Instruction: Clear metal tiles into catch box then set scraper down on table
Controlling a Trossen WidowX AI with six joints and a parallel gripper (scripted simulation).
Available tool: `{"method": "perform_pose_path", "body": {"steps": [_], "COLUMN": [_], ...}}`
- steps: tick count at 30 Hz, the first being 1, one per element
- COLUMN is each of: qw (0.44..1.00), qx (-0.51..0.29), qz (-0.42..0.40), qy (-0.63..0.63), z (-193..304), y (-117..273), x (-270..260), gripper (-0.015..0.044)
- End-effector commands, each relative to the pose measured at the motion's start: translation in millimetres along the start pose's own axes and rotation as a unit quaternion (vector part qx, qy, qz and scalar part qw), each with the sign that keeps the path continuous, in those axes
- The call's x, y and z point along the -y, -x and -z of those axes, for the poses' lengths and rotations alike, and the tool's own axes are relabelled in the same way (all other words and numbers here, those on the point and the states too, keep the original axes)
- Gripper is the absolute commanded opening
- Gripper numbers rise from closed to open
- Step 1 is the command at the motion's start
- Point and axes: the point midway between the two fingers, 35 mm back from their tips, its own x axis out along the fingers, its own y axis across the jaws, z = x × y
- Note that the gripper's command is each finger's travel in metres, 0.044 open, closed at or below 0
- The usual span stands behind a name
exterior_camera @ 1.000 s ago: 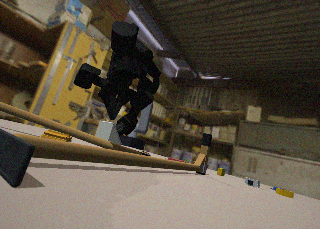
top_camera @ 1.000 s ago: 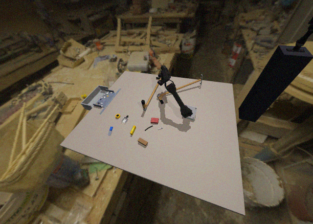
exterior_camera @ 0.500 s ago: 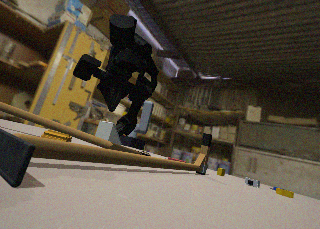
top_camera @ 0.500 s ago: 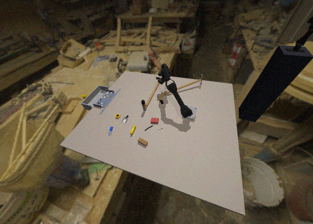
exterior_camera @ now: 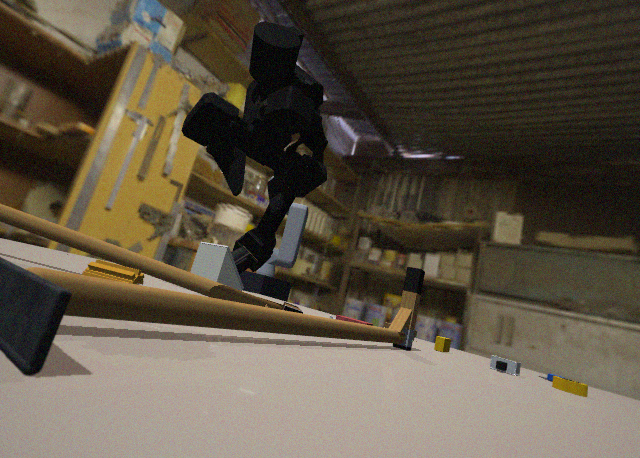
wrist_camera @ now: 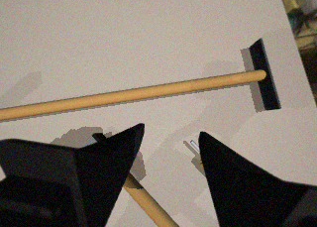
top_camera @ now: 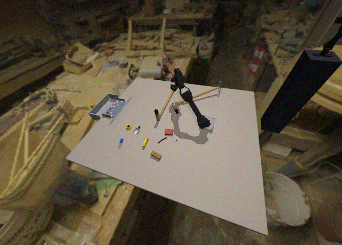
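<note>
Down in the top view's lower centre, there's a brown block (top_camera: 156, 155), with a red block (top_camera: 169, 131) above it!
</note>
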Motion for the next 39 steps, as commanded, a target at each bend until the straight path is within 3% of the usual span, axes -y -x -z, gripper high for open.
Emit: {"method": "perform_pose_path", "body": {"steps": [1,4,39], "qw": [1.0,1.0,0.997], "qx": [0.004,0.008,0.052], "qz": [-0.003,-0.004,-0.026], "qy": [0.003,0.006,0.041], "z": [-7.2,-12.2,-39.2], "y": [4.2,7.9,46.4], "x": [-17.9,-28.9,-165.1], "gripper": [0.0368,0.044,0.044]}}
